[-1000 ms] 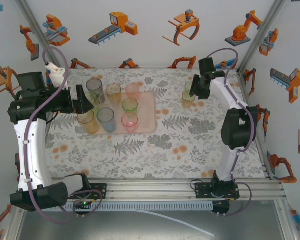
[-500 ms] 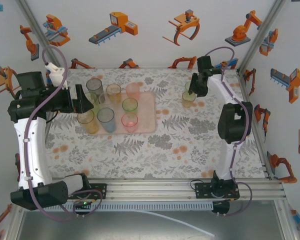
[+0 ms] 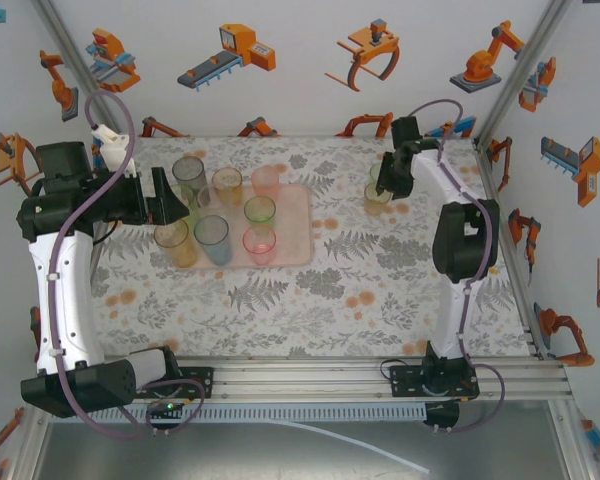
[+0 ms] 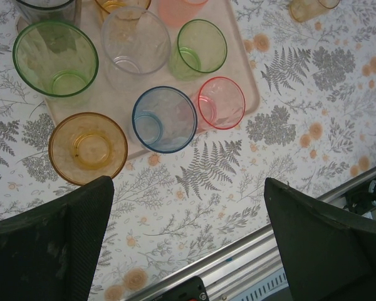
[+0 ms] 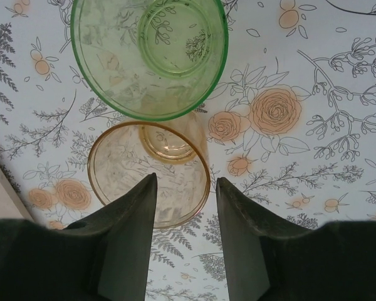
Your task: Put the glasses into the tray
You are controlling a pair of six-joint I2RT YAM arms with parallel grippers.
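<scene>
My right jaws stand open astride the rim of the amber glass (image 5: pixel 119 169), placed to pinch its wall; my left jaws gape wide beside the tray (image 3: pixel 295 215).

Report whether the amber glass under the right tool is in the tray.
Out: the amber glass stands on the tablecloth beside a green glass, apart from the tray.

Green glass (image 5: pixel 151 59) crowds amber glass (image 5: pixel 122 166) on one side; elsewhere open tablecloth (image 5: pixel 313 81).
</scene>
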